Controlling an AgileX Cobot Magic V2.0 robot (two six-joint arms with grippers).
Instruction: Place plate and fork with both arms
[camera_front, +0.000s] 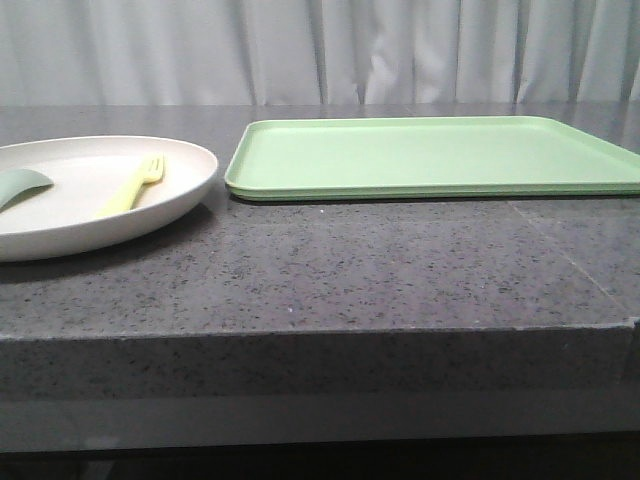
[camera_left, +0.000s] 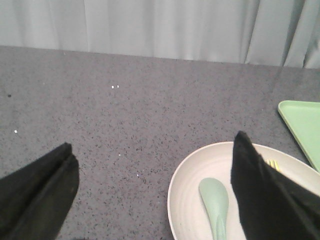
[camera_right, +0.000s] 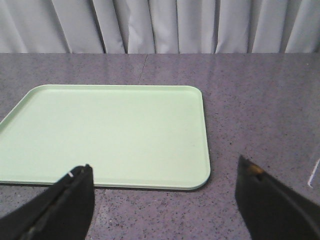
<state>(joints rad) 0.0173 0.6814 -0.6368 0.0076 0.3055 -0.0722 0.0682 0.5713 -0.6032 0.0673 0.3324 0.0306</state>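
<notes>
The cream plate (camera_front: 180, 185) sits at the table's left, partly cut off by the frame edge. The pale-yellow fork (camera_front: 133, 186) lies in it, tines toward the back. In the left wrist view the plate (camera_left: 186, 190) is low and right, and only the fork's tines (camera_left: 272, 163) show beside one finger. My left gripper (camera_left: 152, 192) is open, hovering over the bare table just beside the plate's rim. My right gripper (camera_right: 162, 200) is open and empty above the table in front of the green tray's (camera_right: 105, 132) near right corner. Neither gripper shows in the front view.
A grey-green spoon (camera_front: 20, 184) lies in the plate beside the fork; it also shows in the left wrist view (camera_left: 216, 202). The flat light-green tray (camera_front: 430, 155) lies right of the plate. The table's front edge (camera_front: 320, 335) is near. Curtains hang behind.
</notes>
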